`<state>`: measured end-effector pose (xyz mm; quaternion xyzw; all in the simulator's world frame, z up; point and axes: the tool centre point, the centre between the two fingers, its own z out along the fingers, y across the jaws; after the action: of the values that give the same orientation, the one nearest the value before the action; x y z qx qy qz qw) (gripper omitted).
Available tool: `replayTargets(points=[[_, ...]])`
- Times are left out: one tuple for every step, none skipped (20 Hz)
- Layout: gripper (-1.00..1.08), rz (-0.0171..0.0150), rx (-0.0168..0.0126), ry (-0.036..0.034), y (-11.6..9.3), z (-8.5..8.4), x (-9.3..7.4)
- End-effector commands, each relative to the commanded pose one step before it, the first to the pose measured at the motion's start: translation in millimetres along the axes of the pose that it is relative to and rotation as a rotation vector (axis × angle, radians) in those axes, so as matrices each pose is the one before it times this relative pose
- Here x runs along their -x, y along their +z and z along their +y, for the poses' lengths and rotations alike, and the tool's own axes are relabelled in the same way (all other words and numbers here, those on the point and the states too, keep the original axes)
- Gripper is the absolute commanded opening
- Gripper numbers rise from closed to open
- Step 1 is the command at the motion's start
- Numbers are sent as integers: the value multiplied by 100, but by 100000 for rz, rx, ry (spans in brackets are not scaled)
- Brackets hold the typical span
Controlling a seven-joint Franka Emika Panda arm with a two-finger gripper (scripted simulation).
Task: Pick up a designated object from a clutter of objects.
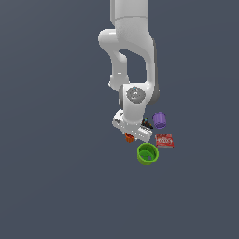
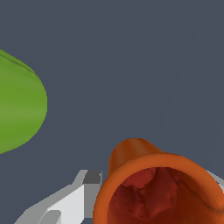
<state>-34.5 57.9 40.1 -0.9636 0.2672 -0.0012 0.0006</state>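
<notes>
The small orange cup (image 1: 129,137) sits right under my gripper (image 1: 131,134), mostly hidden by the hand in the exterior view. In the wrist view the orange cup (image 2: 159,192) fills the space between my fingers, its open mouth facing the camera. One finger (image 2: 85,192) presses against its rim on one side, and a sliver of the other finger (image 2: 217,176) shows against the opposite side. My gripper (image 2: 154,177) is shut on the cup. Whether the cup is off the surface cannot be told.
The larger green cup (image 1: 147,154) stands close by, toward the exterior view's right and nearer the camera; it also shows in the wrist view (image 2: 17,105). A red flat packet (image 1: 164,140), a purple cup (image 1: 159,120) and a dark figure (image 1: 147,123) lie to the exterior view's right.
</notes>
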Motion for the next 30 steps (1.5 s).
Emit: replayTargets(points=[[-100,-200,179,207,211,76,-9],[-100,0,0,0,0,0,0],[-100,0,0,0,0,0,0],[-100,0,0,0,0,0,0],[-100,0,0,0,0,0,0],[-100,243,-209,-223,-219,-103,1],[-100,0,0,0,-25,12,-10],[-100,0,0,0,-74,36,-31],[-100,0,0,0,-124,60,-52],[-100,0,0,0,-173,84,-73],[-100,0,0,0,-224,108,-94],[-100,0,0,0,-275,133,-115],[-100,0,0,0,-326,158,-137],[-100,0,0,0,-379,183,-159],[-100,0,0,0,-433,208,-181],[-100,0,0,0,-486,233,-203],[-100,0,0,0,-537,257,-224],[-100,0,0,0,-587,280,-245],[-100,0,0,0,-635,302,-265],[-100,-62,-27,16,-663,333,-294],[-100,0,0,0,-727,344,-303],[-100,0,0,0,-772,364,-321],[-100,-54,-42,11,-805,393,-348],[-100,0,0,0,-859,403,-357],[-100,0,0,0,-902,421,-375],[-100,0,0,0,-945,440,-393],[-100,-50,-46,11,-974,469,-419],[-100,0,0,0,-1000,464,-417],[-100,0,0,0,-994,460,-415],[-100,-52,-42,17,-975,472,-426]])
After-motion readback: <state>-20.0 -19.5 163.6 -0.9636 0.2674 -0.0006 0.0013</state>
